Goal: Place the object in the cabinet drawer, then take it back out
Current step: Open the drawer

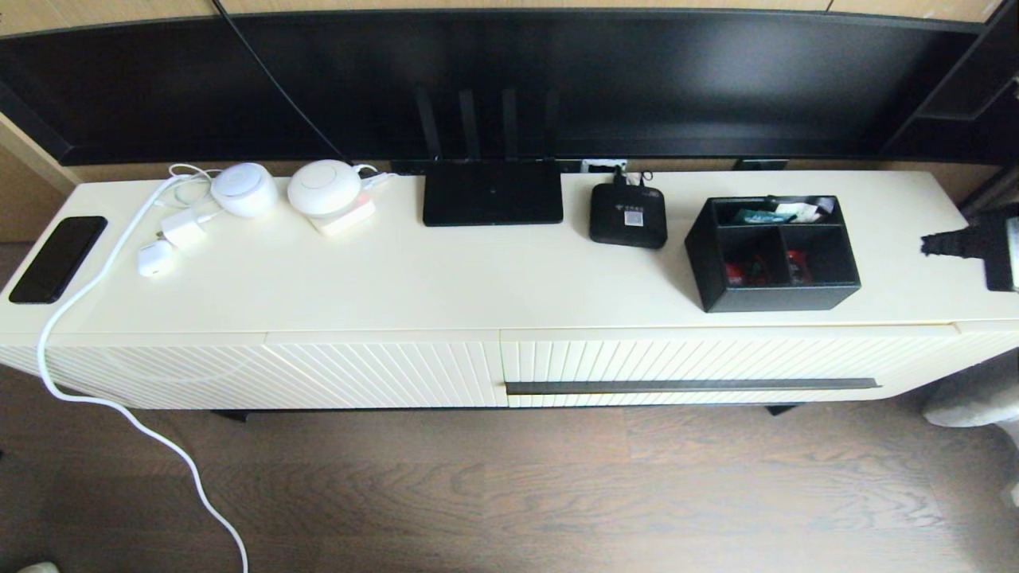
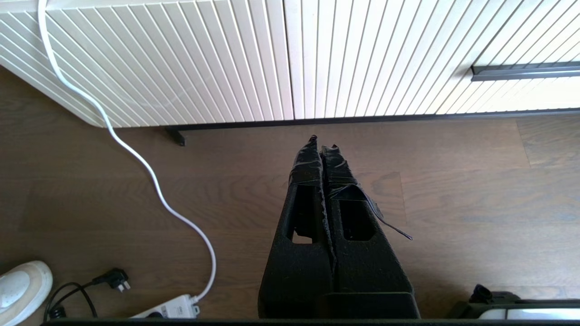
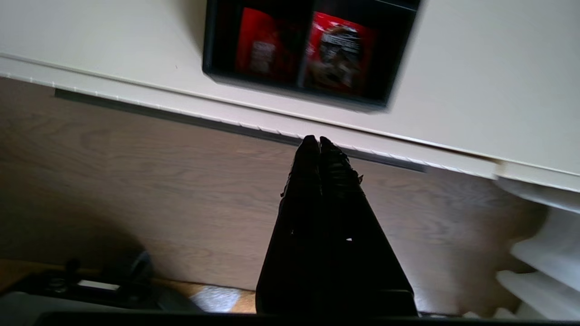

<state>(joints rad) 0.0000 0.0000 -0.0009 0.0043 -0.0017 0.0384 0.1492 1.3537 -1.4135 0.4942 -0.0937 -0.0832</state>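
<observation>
Organiser box (image 1: pixel 772 253) sits on the right part of the cabinet top, its long side running left to right, directly above the closed drawer (image 1: pixel 716 362) with its dark handle bar (image 1: pixel 691 386). Right gripper (image 1: pixel 947 243) hovers just right of the box at about its height, jaws pressed together, pointing left; it is plainly the nearer arm. Its height above the cabinet top is hard to judge. Left gripper (image 2: pixel 322 147) hangs low over the floor before the cabinet's left panel, jaws together.
</observation>
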